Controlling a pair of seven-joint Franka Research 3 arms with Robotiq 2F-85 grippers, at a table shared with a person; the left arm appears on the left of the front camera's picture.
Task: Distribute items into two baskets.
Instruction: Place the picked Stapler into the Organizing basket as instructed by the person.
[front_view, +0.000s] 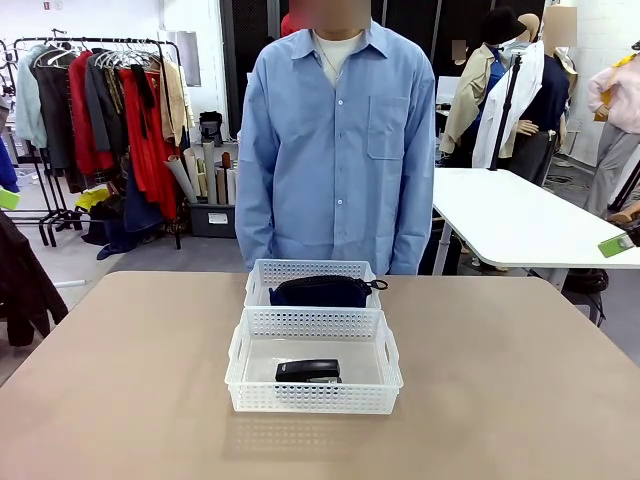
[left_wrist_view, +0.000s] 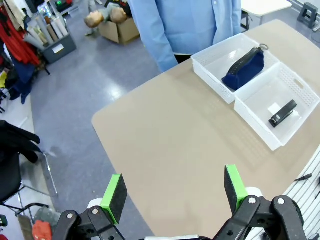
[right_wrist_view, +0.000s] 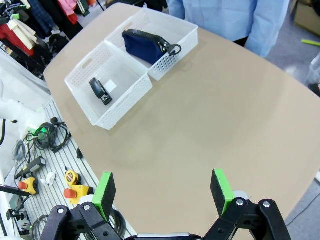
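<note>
Two white perforated baskets stand end to end at the table's middle. The nearer, larger basket (front_view: 314, 375) holds a black stapler (front_view: 308, 371) beside a small white label. The farther basket (front_view: 312, 280) holds the dark navy zip pouch (front_view: 320, 291). In the left wrist view, my left gripper (left_wrist_view: 174, 195) hangs open high over the table's left part, far from the stapler (left_wrist_view: 282, 113) and pouch (left_wrist_view: 244, 68). My right gripper (right_wrist_view: 162, 194) is open as well, high above the right part, away from the stapler (right_wrist_view: 100, 91) and pouch (right_wrist_view: 145, 46).
A person in a blue shirt (front_view: 336, 150) stands at the far edge behind the baskets, arms down. The tan tabletop (front_view: 500, 380) is bare around the baskets. A white table (front_view: 520, 215) stands back right, a clothes rack (front_view: 100, 110) back left. Tools and cables (right_wrist_view: 50, 150) lie beside the table.
</note>
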